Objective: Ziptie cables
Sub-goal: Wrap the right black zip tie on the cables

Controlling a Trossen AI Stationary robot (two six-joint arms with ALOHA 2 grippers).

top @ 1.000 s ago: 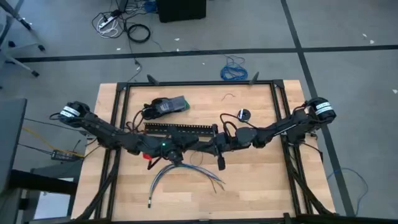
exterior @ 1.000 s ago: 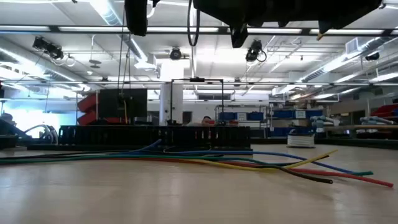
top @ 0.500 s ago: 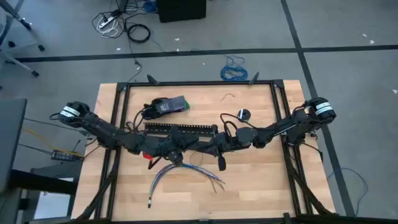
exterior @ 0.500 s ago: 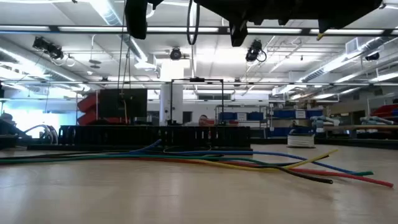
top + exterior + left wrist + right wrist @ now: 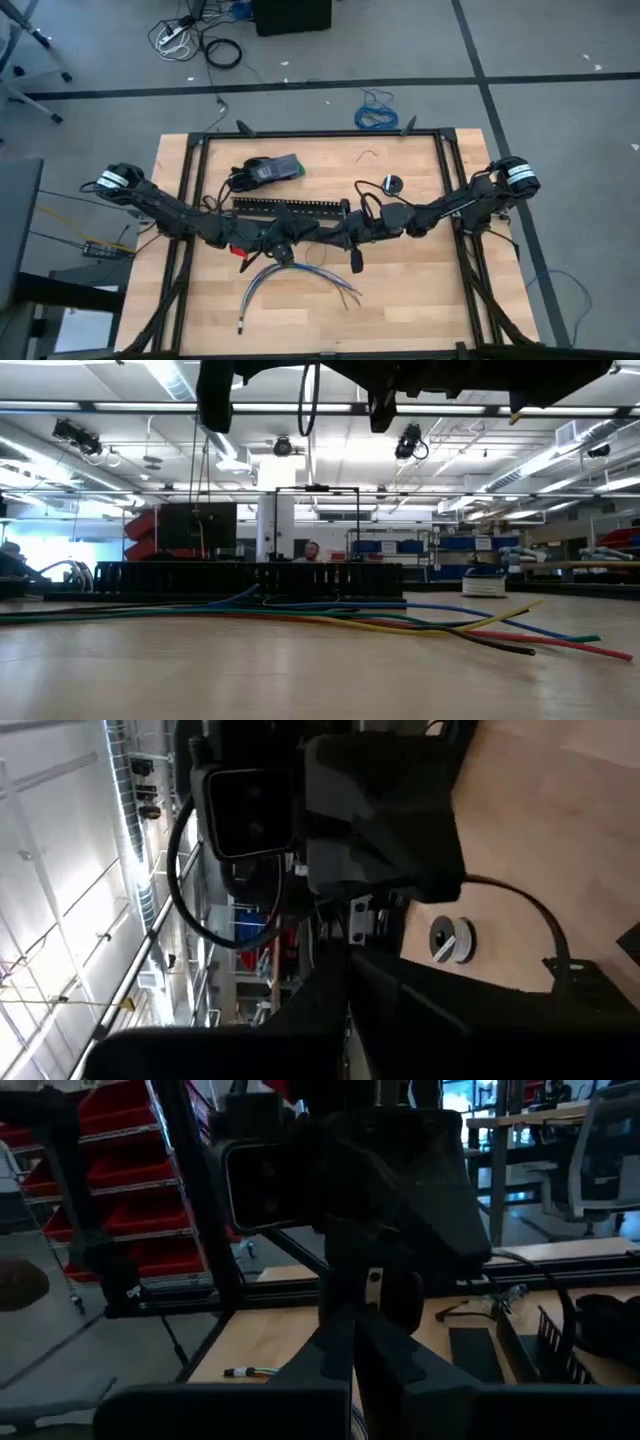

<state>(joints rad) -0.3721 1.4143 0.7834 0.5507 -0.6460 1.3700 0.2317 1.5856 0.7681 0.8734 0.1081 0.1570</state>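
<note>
Just below the long black slotted comb-edged channel (image 5: 288, 207) in the high view lies the loose bundle of thin blue, green, red, yellow and black cables (image 5: 295, 277), arched on the pale wooden surface (image 5: 400, 300) with its ends splayed apart. No tie shows around it, so the binding looks not yet done, and I judge the task to be at an early stage. The thin black zipties cannot be made out with certainty in any view.

The left pincer (image 5: 272, 243) and the right pincer (image 5: 350, 232) meet nose to nose between the channel and the bundle, above the wires and clear of them. Each wrist view is filled by the other arm's dark wrist, and I cannot tell whether either pincer is spread or closed, or has hold of anything.

Room beside the channel is tight: the two arms crowd each other there. Below the bundle the wood is open to the black frame rail (image 5: 455, 200). Beyond the channel sit a dark handheld tool (image 5: 265, 171) and a small round spool (image 5: 392, 184).
</note>
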